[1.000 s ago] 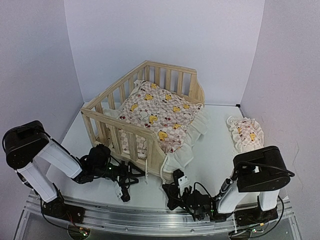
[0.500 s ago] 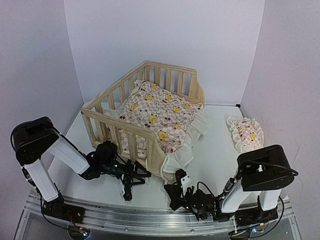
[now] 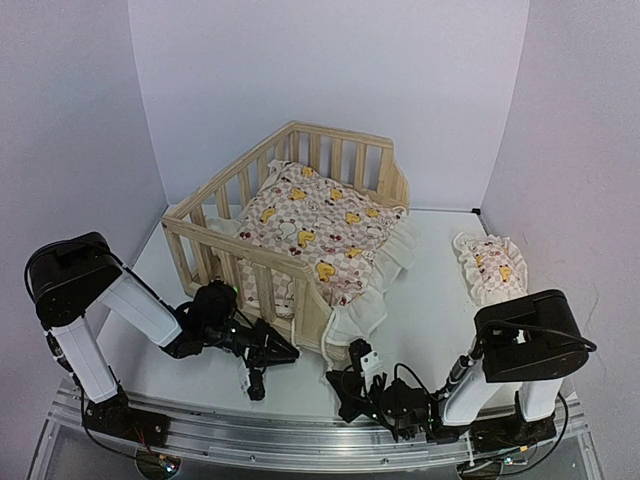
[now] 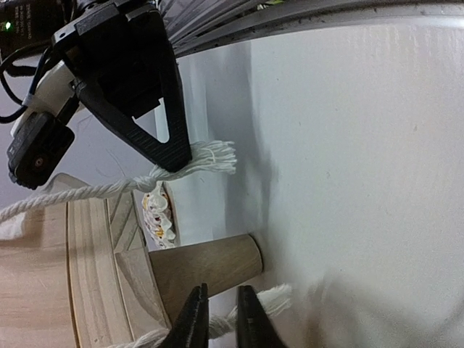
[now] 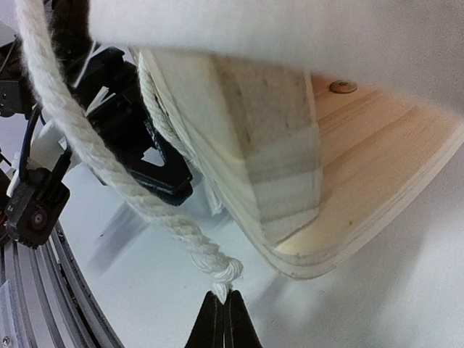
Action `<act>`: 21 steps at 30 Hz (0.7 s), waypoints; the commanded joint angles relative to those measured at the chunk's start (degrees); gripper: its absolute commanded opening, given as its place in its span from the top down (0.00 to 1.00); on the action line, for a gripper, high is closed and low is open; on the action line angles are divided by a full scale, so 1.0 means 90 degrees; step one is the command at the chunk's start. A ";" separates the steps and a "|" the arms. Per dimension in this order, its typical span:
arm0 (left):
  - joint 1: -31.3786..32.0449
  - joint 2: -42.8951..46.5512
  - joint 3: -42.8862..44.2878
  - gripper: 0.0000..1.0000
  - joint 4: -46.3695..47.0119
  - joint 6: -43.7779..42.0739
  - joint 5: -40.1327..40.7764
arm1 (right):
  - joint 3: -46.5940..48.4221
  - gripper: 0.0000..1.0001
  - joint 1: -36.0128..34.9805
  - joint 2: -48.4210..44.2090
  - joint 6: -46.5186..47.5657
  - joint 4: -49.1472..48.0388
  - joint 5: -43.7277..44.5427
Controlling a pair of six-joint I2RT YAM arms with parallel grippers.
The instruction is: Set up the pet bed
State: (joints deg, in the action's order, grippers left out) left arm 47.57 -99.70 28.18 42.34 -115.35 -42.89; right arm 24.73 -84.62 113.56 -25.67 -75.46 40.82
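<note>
White table (image 3: pixel 440 300), plain walls; the bed (image 3: pixel 335 135) sits toward its back-left corner. The left gripper (image 4: pixel 217 319) just slid in and clamped a rope (image 4: pixel 281 296), while the right gripper (image 5: pixel 221 315) pinches the other rope (image 5: pixel 109 174). Guessing tying's next.

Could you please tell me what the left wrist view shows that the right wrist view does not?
Only the left wrist view shows the round leg of the large light-wood slatted pet bed, ruffled printed fabric beyond it, and the left gripper pinching a white twisted cord near its frayed end. Only the right wrist view shows the bed's plank underside with a metal screw, and white fabric overhead. Both show the bed, the white tabletop, and the right gripper shut on a second white cord.
</note>
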 commanded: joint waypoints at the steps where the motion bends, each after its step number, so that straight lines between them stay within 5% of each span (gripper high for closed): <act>1: -0.0085 0.0021 0.0270 0.99 0.0663 -0.2060 -0.0056 | 0.0087 1.00 -0.0022 -0.0066 -0.0058 -0.1114 -0.0142; 11: -0.0082 0.1067 -0.0447 1.00 0.0509 -0.0952 -0.0311 | 0.0448 1.00 -0.0042 -0.0124 0.0228 -0.1075 -0.0771; 15: -0.0082 0.2167 -0.0062 0.96 -0.2429 -0.0131 -0.0213 | 0.0803 1.00 -0.0152 -0.0129 0.0407 -0.0972 -0.1198; 17: -0.0082 0.2809 0.0446 0.75 -0.4164 0.0971 -0.0406 | 0.0942 1.00 -0.0226 -0.0137 0.0483 -0.0884 -0.1250; 21: -0.0085 0.3287 0.1269 0.57 -0.6512 0.3230 -0.0746 | 0.1363 1.00 -0.0314 -0.0136 0.0681 -0.0532 -0.1403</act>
State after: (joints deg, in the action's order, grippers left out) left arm 47.03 -74.56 31.68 11.64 -106.35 -45.57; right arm 32.97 -86.54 113.56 -22.30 -75.44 31.11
